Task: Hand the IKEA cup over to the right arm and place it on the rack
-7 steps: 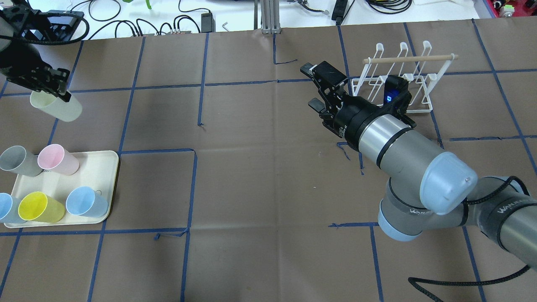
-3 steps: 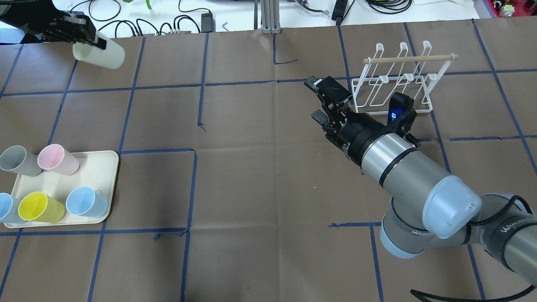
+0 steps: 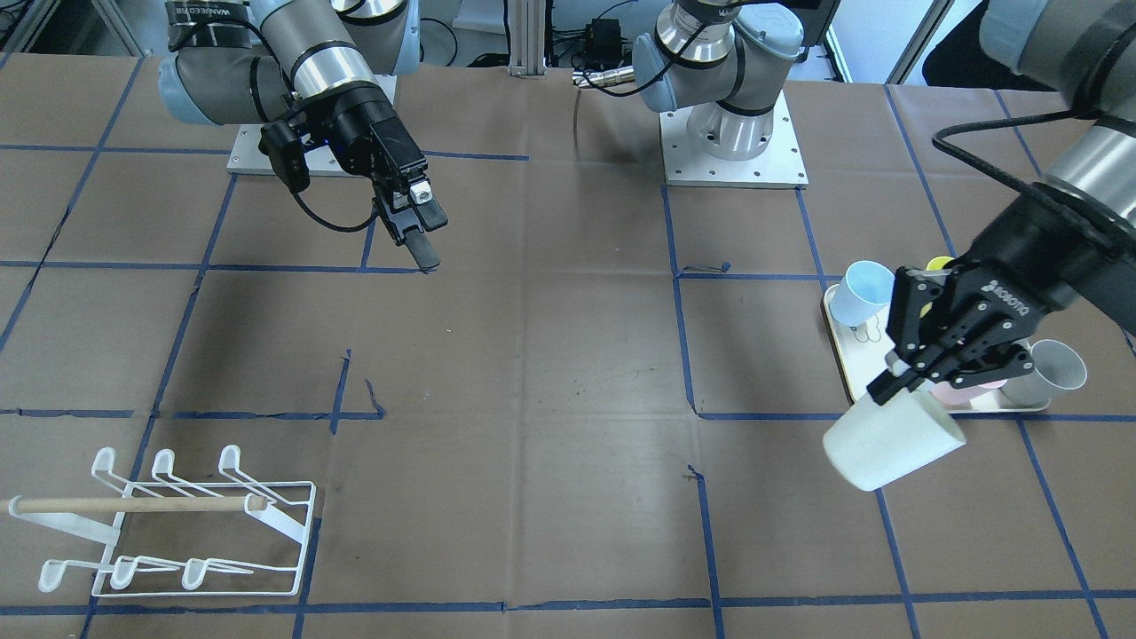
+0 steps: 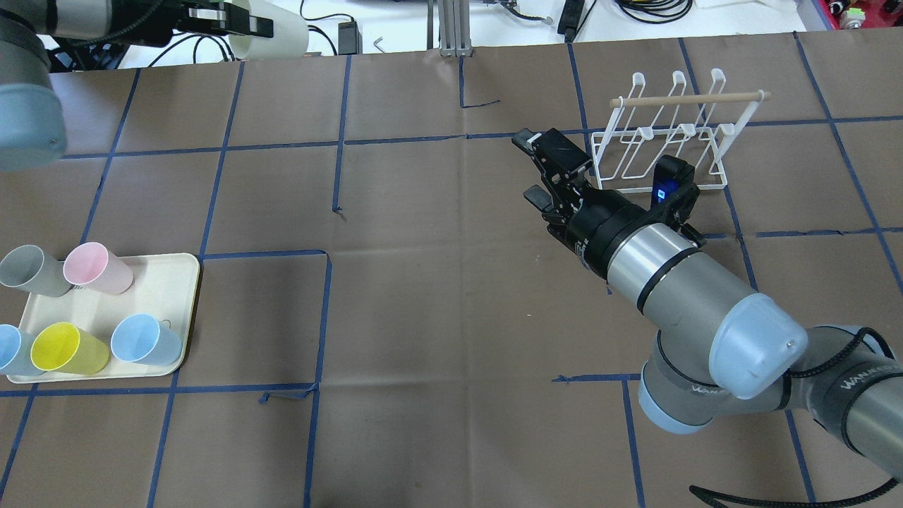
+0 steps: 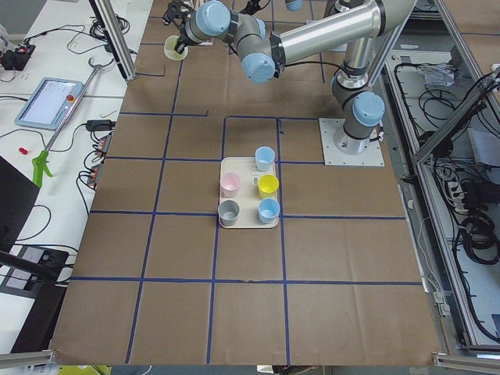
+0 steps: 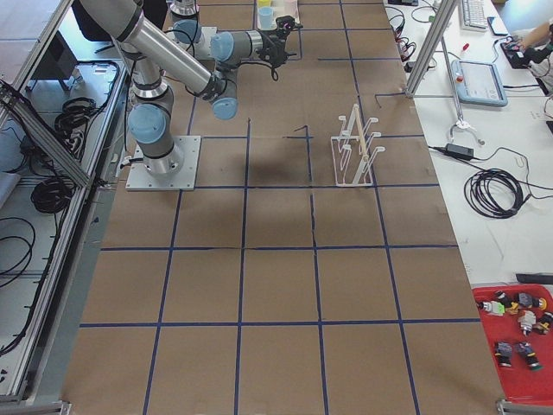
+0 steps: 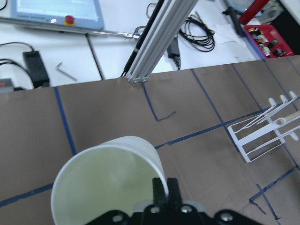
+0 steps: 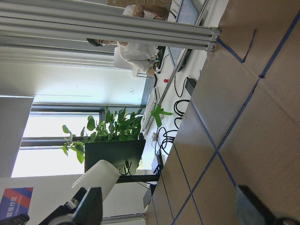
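My left gripper (image 4: 247, 25) is shut on the rim of a pale cream cup (image 4: 276, 41) and holds it on its side, high over the table's far left edge. In the front view the cup (image 3: 892, 444) hangs below that gripper (image 3: 905, 380), mouth toward the robot. The left wrist view looks into the cup (image 7: 105, 183). My right gripper (image 4: 530, 167) is open and empty, in the air just left of the rack (image 4: 688, 100), fingers pointing toward the left arm. The white wire rack with a wooden dowel (image 3: 133, 505) holds nothing.
A cream tray (image 4: 169, 282) at the near left carries several cups: grey (image 4: 28, 269), pink (image 4: 95, 268), yellow (image 4: 67, 348) and blue (image 4: 144, 339). Cables and an aluminium post (image 4: 451, 28) lie beyond the far edge. Blue tape lines cross the brown table.
My left arm has lifted the cream cup and swung it toward the far edge and to the right. My right gripper drew back slightly from the rack, then stayed still and open.
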Robot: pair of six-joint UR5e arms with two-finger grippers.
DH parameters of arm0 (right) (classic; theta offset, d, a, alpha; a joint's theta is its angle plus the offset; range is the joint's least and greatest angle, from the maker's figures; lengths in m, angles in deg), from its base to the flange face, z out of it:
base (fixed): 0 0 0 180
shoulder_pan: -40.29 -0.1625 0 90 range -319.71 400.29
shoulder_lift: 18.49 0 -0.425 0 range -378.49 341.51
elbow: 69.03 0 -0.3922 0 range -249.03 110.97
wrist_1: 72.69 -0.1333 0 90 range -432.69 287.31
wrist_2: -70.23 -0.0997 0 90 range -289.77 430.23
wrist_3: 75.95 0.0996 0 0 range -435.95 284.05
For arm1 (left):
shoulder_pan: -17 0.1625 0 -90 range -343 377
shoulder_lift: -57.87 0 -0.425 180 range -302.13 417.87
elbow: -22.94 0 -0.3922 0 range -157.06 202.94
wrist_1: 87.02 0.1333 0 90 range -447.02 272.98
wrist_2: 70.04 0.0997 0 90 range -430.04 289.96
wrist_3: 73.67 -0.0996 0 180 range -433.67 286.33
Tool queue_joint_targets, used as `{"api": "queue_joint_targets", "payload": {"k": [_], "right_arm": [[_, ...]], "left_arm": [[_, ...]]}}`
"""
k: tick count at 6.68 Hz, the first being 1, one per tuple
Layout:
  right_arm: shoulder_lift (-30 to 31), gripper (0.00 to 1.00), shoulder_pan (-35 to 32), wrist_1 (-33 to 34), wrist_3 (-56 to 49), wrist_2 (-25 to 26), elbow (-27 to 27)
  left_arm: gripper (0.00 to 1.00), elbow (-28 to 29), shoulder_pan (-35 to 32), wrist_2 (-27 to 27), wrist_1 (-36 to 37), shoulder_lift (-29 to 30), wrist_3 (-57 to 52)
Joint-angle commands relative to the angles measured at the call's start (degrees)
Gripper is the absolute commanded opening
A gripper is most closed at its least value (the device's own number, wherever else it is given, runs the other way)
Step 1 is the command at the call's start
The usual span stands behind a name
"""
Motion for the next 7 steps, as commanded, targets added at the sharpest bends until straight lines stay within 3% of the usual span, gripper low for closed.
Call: {"api": "queue_joint_targets", "payload": {"k": [1,3,4,6,7], "right_arm": [[0.1,1.0,0.1,-0.2,0.7,-0.5,0.1],[0.1,1.0,0.1,0.0,11.2,-0.4,0.1],[0.1,1.0,0.1,-0.1,11.1,0.0,0.1],[0.0,1.0,0.1,-0.8,11.0,0.0,0.7],[-0.4,1.0,0.1,-0.9,10.4,0.1,0.6]], "left_arm": [[0.01,-15.6,-1.5,-9.6,27.2,0.5,0.0],[0.01,-29.4,-1.7,-15.2,52.2,1.8,1.4],[0.01,-32.2,-2.1,-15.3,62.4,4.0,4.3],[0.02,-32.0,-5.5,-14.6,87.5,12.6,21.5],[0.04,-31.5,-5.8,-14.6,92.0,13.2,25.6]]}}
